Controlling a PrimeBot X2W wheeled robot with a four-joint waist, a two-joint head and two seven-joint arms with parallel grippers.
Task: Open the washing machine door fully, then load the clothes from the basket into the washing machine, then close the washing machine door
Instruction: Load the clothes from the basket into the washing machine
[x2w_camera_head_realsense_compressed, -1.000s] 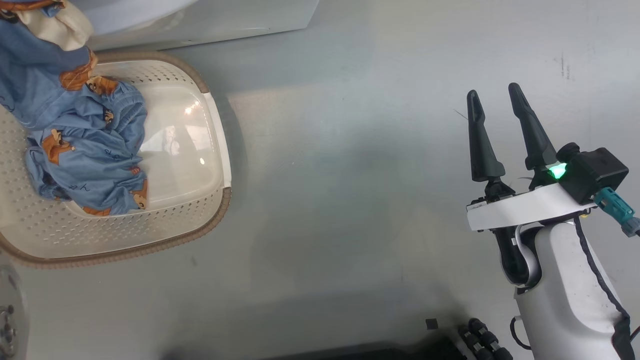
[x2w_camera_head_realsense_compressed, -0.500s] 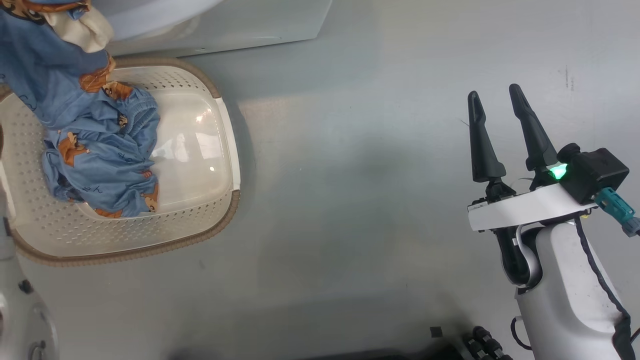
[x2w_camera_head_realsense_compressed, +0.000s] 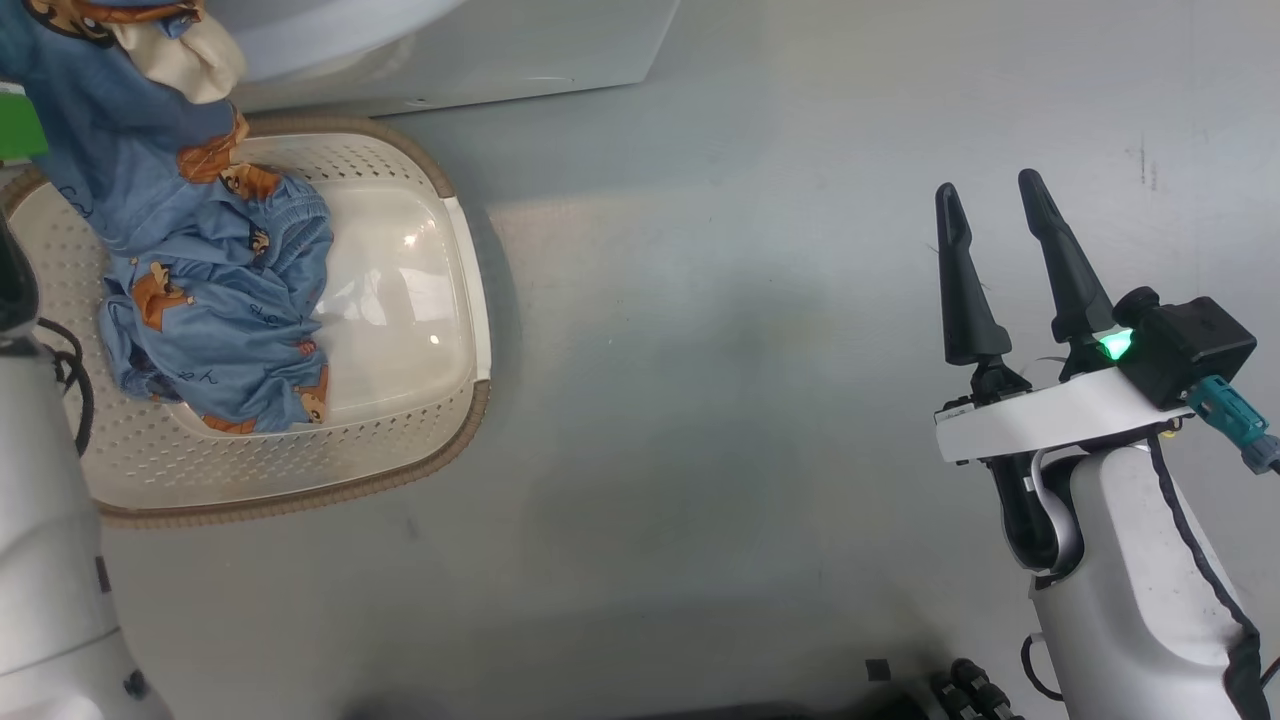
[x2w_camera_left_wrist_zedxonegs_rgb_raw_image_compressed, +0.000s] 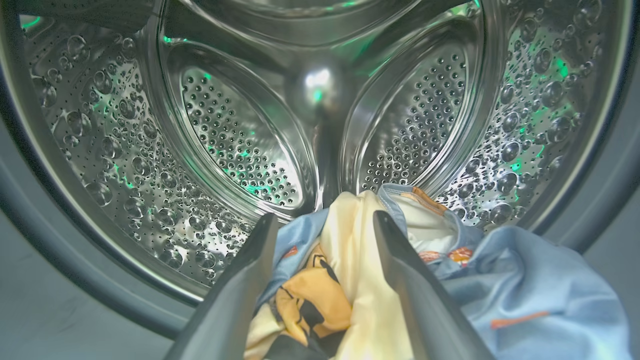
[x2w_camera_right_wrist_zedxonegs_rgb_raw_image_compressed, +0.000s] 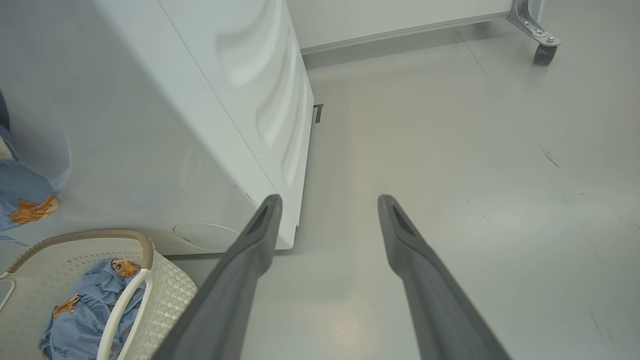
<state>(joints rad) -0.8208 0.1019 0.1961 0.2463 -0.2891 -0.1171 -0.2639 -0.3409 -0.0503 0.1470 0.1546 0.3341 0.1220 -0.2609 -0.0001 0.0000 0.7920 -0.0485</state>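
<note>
Jaws wide on both — clothes (x2w_camera_left_wrist_zedxonegs_rgb_raw_image_compressed: 350, 270) lie between the left gripper's (x2w_camera_left_wrist_zedxonegs_rgb_raw_image_compressed: 325, 216), on the drum (x2w_camera_left_wrist_zedxonegs_rgb_raw_image_compressed: 240, 125) lip; right gripper (x2w_camera_head_realsense_compressed: 988, 185) well off.

White forearm (x2w_camera_head_realsense_compressed: 1130, 580), black cable (x2w_camera_head_realsense_compressed: 1198, 540), right gripper (x2w_camera_head_realsense_compressed: 988, 185) of two dark tapering fingers (x2w_camera_head_realsense_compressed: 965, 300) — green light (x2w_camera_head_realsense_compressed: 1115, 343), teal plug (x2w_camera_head_realsense_compressed: 1225, 410).

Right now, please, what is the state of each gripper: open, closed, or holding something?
Left gripper: open, fingers spread wide; the clothes lie between them, not clamped.
Right gripper: open, holding nothing.
</note>
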